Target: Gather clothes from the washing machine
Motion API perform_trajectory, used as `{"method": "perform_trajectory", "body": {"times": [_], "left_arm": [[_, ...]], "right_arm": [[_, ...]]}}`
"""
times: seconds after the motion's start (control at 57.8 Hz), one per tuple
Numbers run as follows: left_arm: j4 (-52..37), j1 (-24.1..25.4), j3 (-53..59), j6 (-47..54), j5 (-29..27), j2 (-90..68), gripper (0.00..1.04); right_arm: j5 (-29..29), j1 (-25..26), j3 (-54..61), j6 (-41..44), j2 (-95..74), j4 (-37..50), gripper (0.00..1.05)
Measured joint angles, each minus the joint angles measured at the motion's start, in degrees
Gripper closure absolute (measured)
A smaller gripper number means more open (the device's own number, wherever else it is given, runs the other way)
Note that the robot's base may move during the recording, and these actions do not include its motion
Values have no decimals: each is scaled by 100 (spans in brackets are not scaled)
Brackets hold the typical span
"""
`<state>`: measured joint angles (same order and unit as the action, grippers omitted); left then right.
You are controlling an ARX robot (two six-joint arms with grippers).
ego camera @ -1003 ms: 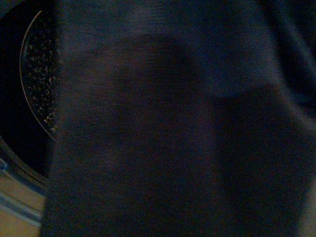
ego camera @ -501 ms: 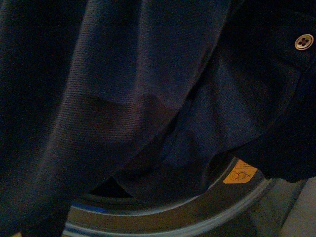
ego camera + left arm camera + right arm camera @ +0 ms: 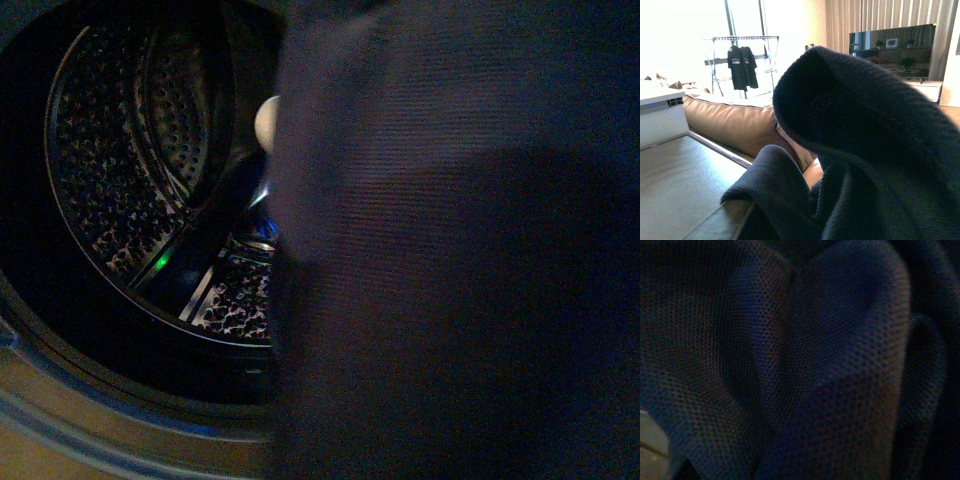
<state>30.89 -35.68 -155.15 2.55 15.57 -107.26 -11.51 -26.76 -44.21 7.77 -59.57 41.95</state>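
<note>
The clothes point(image 3: 450, 260), a dark navy knit garment, hang close in front of the front camera and cover its right two thirds. Behind them on the left gapes the washing machine point(image 3: 60, 400), its perforated steel drum point(image 3: 110, 190) and part of a cream centre disc point(image 3: 266, 122) showing. In the left wrist view the clothes point(image 3: 875, 145) drape in thick folds over the left gripper, whose fingers are hidden. Mesh fabric of the clothes point(image 3: 805, 365) fills the right wrist view and hides that gripper too. Both grippers are shut on the clothes.
The left wrist view looks into a bright room: a tan leather sofa point(image 3: 735, 125), a dark grey flat surface point(image 3: 680, 185), a drying rack with black shirts point(image 3: 742, 60) and a television point(image 3: 892, 50) at the back. A small green light point(image 3: 158, 263) glows inside the drum.
The clothes have swung to the right in the front view. The drum opening on the left, covered half a second ago, now shows. The orange sticker and the button have left the view.
</note>
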Motion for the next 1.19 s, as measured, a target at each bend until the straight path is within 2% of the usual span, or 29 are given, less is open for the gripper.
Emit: {"method": "perform_trajectory", "body": {"times": [0.035,0.121,0.225,0.277,0.363,0.467,0.657,0.899,0.985,1.124,1.193], "left_arm": [[0,0,0,0,0,0,39],[-2,0,-2,-2,0,0,22],[0,0,-2,-2,0,0,7],[-2,0,-2,-2,0,0,5],[-2,-2,-2,-4,2,0,7],[-2,-4,-4,-4,7,0,7],[-2,-7,-7,-4,20,0,7],[-2,-7,-44,-2,0,2,7],[-2,-7,-44,-2,0,2,7],[-2,-7,-44,-2,0,2,7],[-2,-7,-44,-2,0,2,7]], "right_arm": [[79,79,13,9,173,-59,100],[391,391,9,57,732,-334,100],[734,741,-101,92,1078,-638,100],[868,901,-181,114,1169,-730,100],[1156,1281,-363,111,1307,-905,100],[1668,1982,-710,55,1410,-1084,100],[2667,3744,-1386,-439,1325,-1051,100],[3762,6985,-2374,-1919,415,-323,100],[3871,7613,-2658,-2205,131,-181,100],[4162,8929,-3556,-2614,-675,-203,100],[4227,9195,-3926,-2586,-1097,-573,100]]}}
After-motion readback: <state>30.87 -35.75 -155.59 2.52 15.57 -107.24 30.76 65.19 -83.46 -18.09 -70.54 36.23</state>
